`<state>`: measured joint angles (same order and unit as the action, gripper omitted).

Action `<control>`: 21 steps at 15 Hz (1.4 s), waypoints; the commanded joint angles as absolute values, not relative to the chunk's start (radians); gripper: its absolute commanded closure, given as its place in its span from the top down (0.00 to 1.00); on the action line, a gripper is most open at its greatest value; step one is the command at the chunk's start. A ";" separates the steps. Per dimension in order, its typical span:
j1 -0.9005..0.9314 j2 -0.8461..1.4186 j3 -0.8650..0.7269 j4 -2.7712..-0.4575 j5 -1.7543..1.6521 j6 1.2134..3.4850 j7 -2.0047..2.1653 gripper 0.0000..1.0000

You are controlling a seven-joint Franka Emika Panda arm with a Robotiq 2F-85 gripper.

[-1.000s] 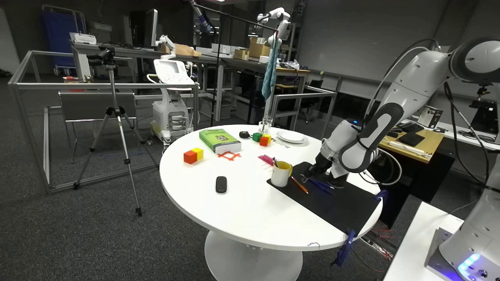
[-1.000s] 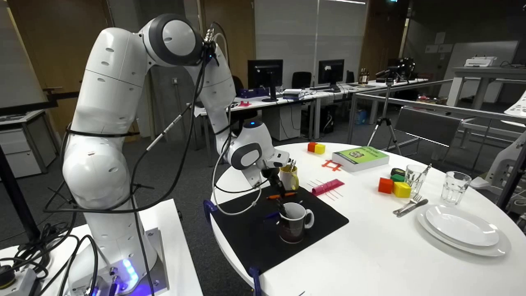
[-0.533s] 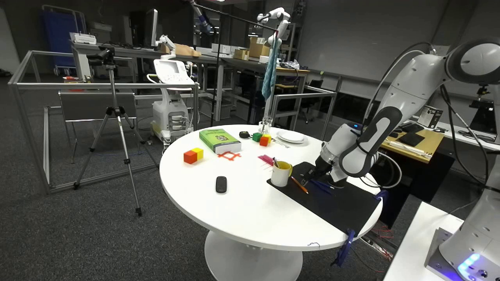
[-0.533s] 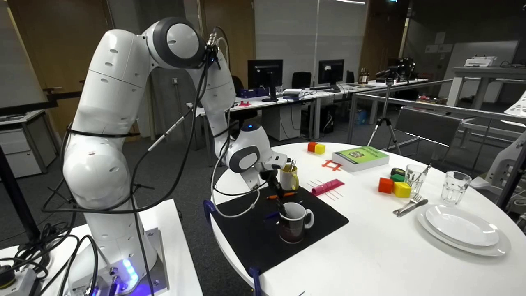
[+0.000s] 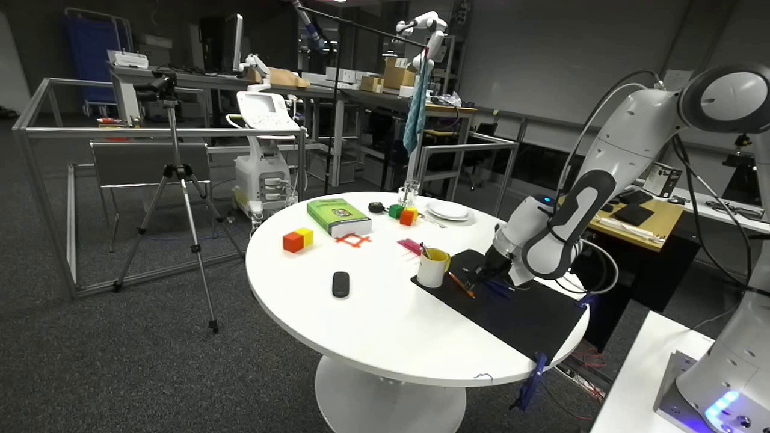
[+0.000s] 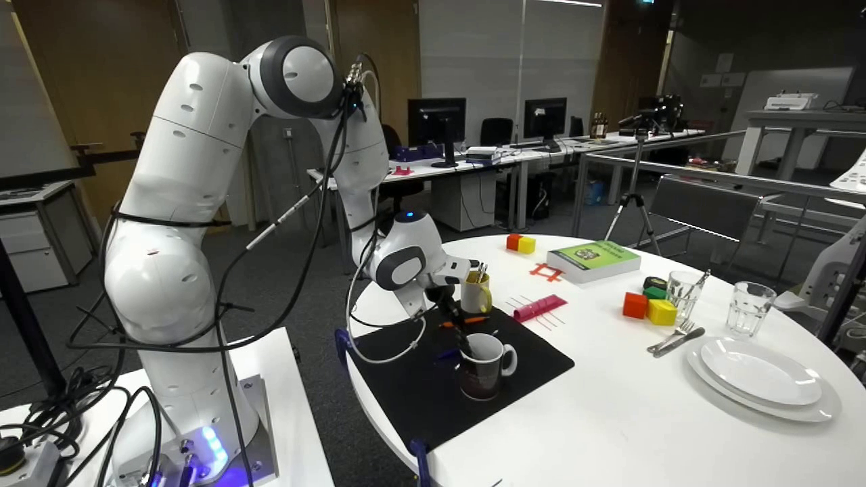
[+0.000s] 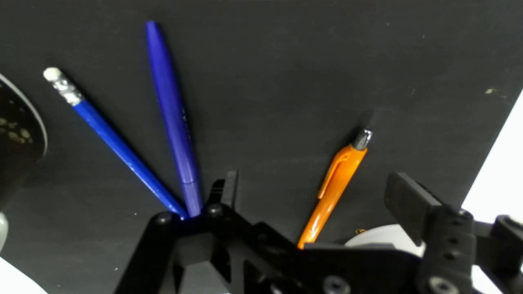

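Gripper (image 7: 316,190) dips lower, 2 jaws spread, with the orange pen (image 7: 336,188) between them, lower right of the wrist view!

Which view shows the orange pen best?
The wrist view: the orange pen is largest there, clip and silvery end distinct, framed by the open end effector, which hides its other end. Both exterior views show just a small orange strip on the black mat, the end effector right at it.

Gripper (image 7: 317,196) stands at bottom of frame, jaws apart, orange pen (image 7: 338,182) visible between them — purple pen (image 7: 169,110) and blue pencil (image 7: 122,150) lie at left on black mat (image 7: 278,94), dark mug (image 7: 18,159) cropped by left edge.
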<state>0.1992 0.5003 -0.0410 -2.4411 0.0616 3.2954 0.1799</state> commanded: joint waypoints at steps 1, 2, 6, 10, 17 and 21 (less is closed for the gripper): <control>0.221 0.505 -0.063 -2.447 0.080 3.334 0.146 0.66; 0.222 0.507 -0.065 -2.446 0.081 3.334 0.146 0.57; 0.224 0.510 -0.068 -2.442 0.081 3.336 0.144 0.25; 0.230 0.507 -0.065 -2.441 0.084 3.342 0.143 0.00; 0.238 0.507 -0.069 -2.438 0.087 3.342 0.144 0.00; 0.229 0.509 -0.064 -2.437 0.084 3.341 0.143 0.41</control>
<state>0.2206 0.5086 -0.0536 -2.4294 0.0642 3.3176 0.1780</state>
